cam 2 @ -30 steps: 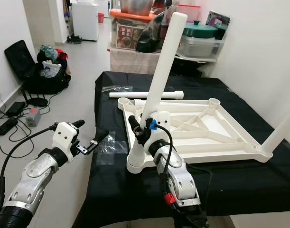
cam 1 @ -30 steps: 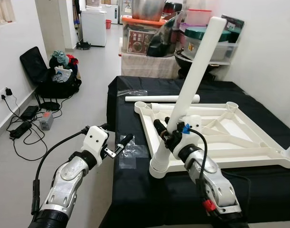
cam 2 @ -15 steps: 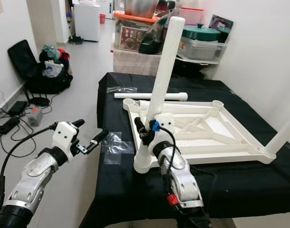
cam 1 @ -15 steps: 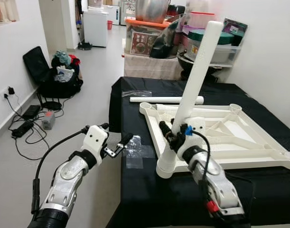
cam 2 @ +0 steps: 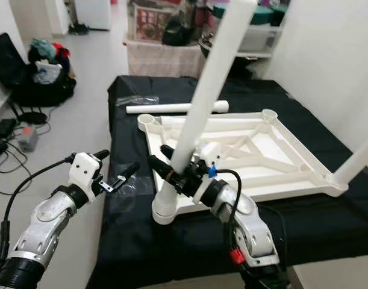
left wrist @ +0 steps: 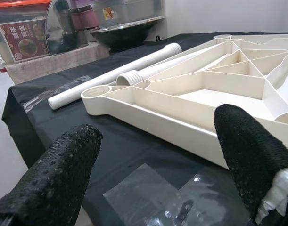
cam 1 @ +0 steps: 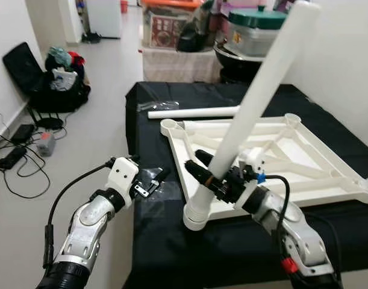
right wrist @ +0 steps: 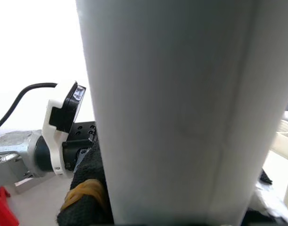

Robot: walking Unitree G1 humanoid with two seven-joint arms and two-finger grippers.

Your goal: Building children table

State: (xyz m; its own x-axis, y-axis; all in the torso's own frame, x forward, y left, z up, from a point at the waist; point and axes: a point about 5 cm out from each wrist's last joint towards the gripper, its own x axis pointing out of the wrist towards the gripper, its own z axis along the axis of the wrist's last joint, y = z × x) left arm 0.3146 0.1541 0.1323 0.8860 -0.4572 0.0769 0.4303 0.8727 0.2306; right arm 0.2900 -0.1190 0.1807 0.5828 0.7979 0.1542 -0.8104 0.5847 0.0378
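Observation:
The white table top [cam 1: 292, 159] lies upside down on a black-covered table [cam 1: 171, 253]. A white leg [cam 1: 262, 90] stands in its near-left corner socket [cam 1: 194, 215], leaning up to the right. My right gripper [cam 1: 218, 180] is shut on the leg low down, and the leg [right wrist: 181, 108] looms close in the right wrist view. A second leg [cam 1: 193, 112] lies loose behind the top. Another leg [cam 2: 355, 165] rises from the right corner. My left gripper [cam 1: 150, 180] hangs open at the table's left edge, with nothing between its fingers [left wrist: 54, 183].
A clear plastic sheet [cam 2: 124, 188] lies on the cloth under the left gripper, and a clear bag [cam 1: 149, 106] lies near the loose leg. A black bag with clothes [cam 1: 57, 84] and cables [cam 1: 15, 156] sit on the floor at left. Boxes and pots [cam 1: 190, 36] stand behind the table.
The camera has dipped and moved closer. The leg leans further right with my right gripper still on it. My left gripper is still at the table's left edge.

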